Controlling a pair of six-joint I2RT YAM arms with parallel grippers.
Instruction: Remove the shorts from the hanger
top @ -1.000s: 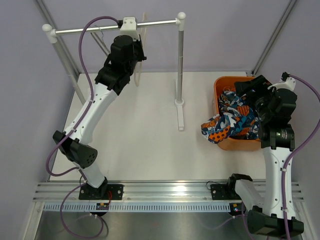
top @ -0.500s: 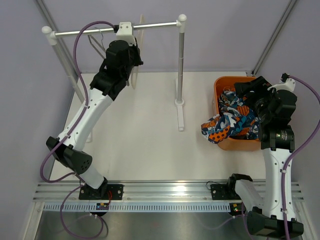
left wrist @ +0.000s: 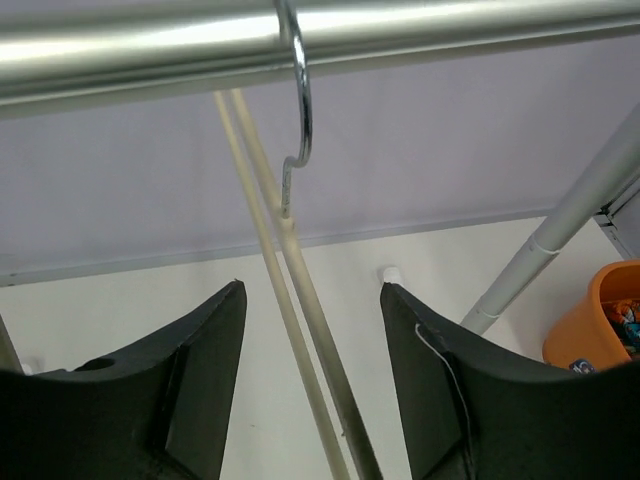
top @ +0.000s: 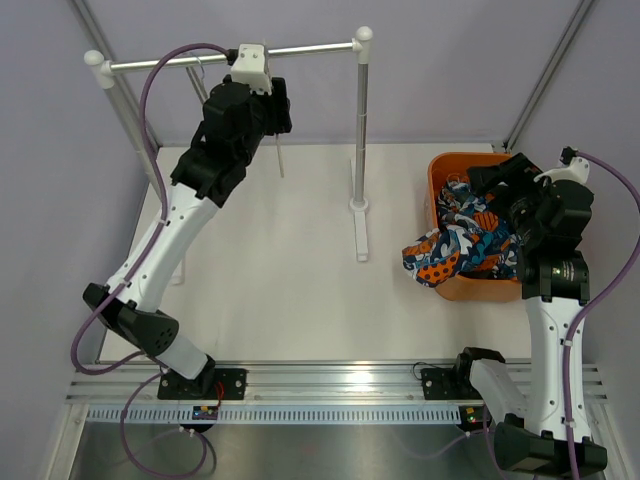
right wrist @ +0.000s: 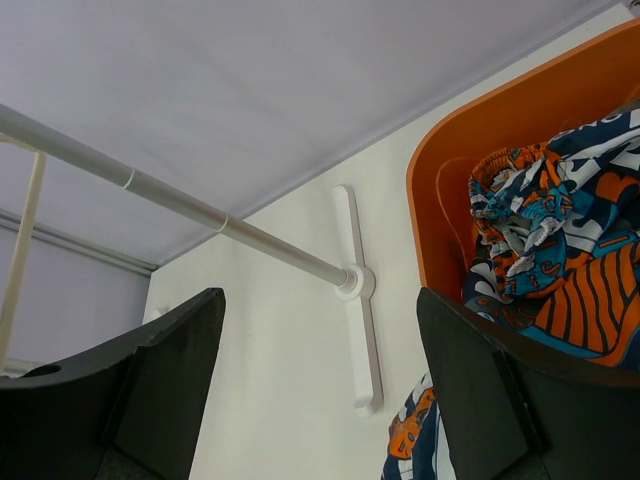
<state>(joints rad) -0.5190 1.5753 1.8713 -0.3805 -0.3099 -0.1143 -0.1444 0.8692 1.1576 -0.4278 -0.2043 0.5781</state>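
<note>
Shifting left along rail (left wrist: 150, 45), left gripper (left wrist: 312, 300) (fingers (left wrist: 190, 380) spread) leaves bare hanger (left wrist: 262, 240) hooked; shorts (top: 465, 240) in bin (top: 440, 170) under right gripper (right wrist: 320, 300), also spread; job looks done.

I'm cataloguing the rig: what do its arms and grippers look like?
Both the left arm and right arm have white links with black joints, each trailing a purple cable. The left gripper and right gripper have broad black fingers.

The hanger (left wrist: 289, 235) hangs off the rail (left wrist: 150, 45) right before your spread left gripper (left wrist: 310, 300), toward the table's (top: 280, 290) far-left corner. The post (top: 361, 130) stands mid-table toward the far edge; the bin (top: 437, 185) blocks the far-right corner; the near half lies open.
</note>
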